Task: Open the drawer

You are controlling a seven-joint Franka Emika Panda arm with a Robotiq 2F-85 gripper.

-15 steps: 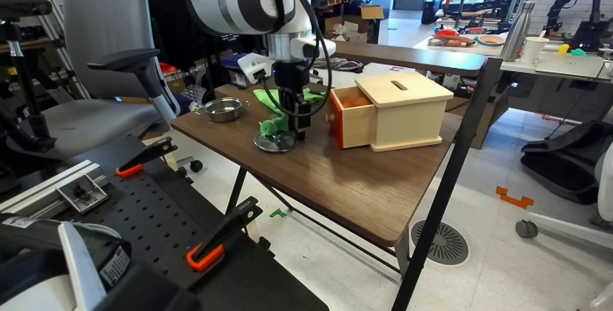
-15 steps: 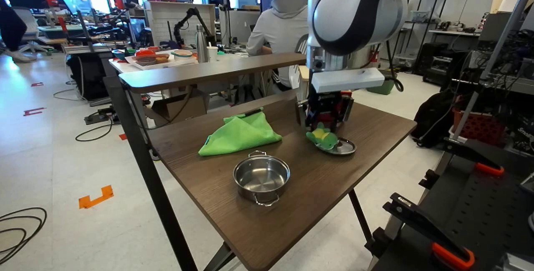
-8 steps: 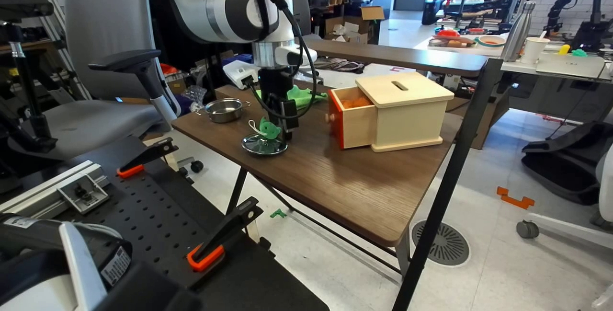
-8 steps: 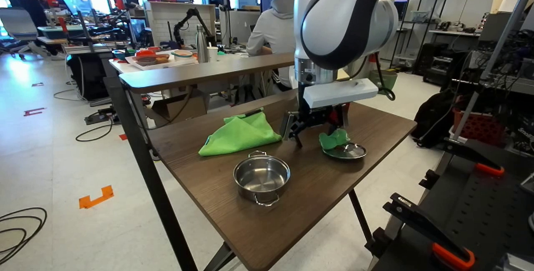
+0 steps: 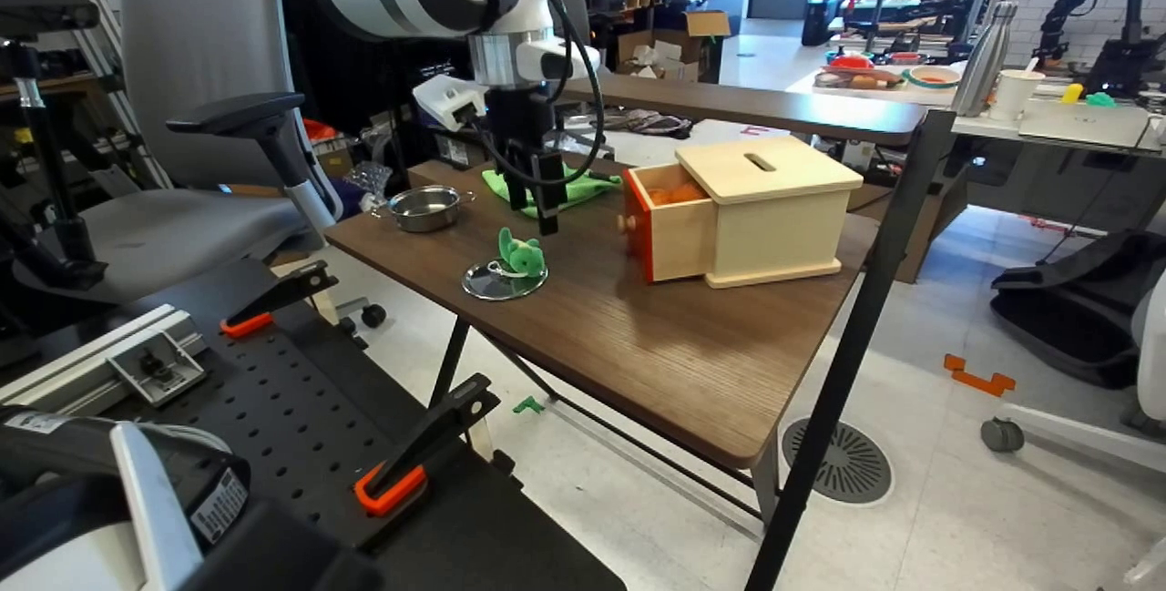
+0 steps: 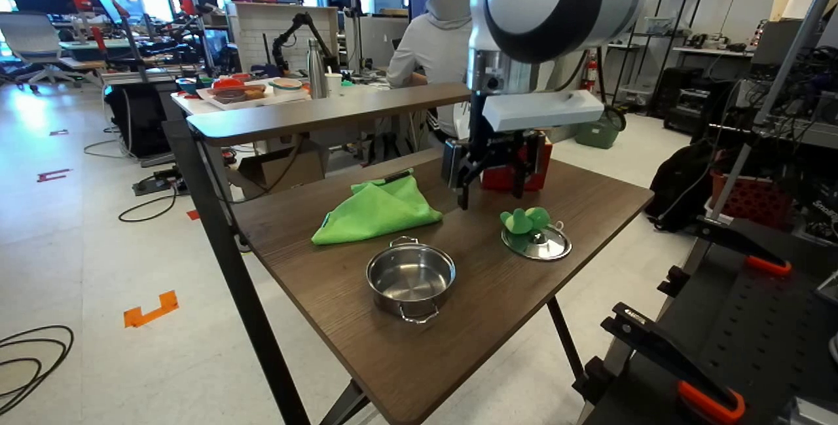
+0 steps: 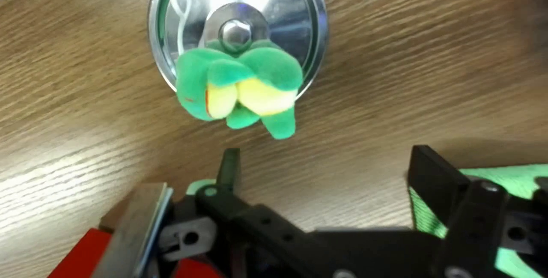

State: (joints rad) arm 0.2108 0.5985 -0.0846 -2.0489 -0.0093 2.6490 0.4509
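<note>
The orange-red-fronted, light-wood sliding drawer (image 5: pixel 681 243) is housed in the small light-wood box (image 5: pixel 783 231), which stands on the brown wood-grain table (image 5: pixel 692 372). In an exterior view, you will find this drawer partway out: its front is well clear of the box, a side wall is exposed, and orange contents (image 5: pixel 674 197) are visible inside. A round wooden knob (image 5: pixel 626 223) is fitted to the front, and a dark elongated slot (image 5: pixel 759 161) is cut in the box top. Your black 2-fingered hand (image 7: pixel 327 153) is suspended above the table, its fingers spread wide; in the wrist view, you can see tabletop through the gap. In an exterior view, you can also see clear space between the hand and the drawer. Near the hand, the green-and-yellow plush toy (image 7: pixel 257 91) rests on the shiny round lid (image 7: pixel 291 19), just beside the lid's central metal knob (image 7: pixel 235 34), and overhangs the rim. Note the shallow round metal pot (image 6: pixel 412 281) with 2 loop handles, upright on the table, well apart from the lid. The bright green cloth (image 6: pixel 383 212) lies folded near the pot.
</note>
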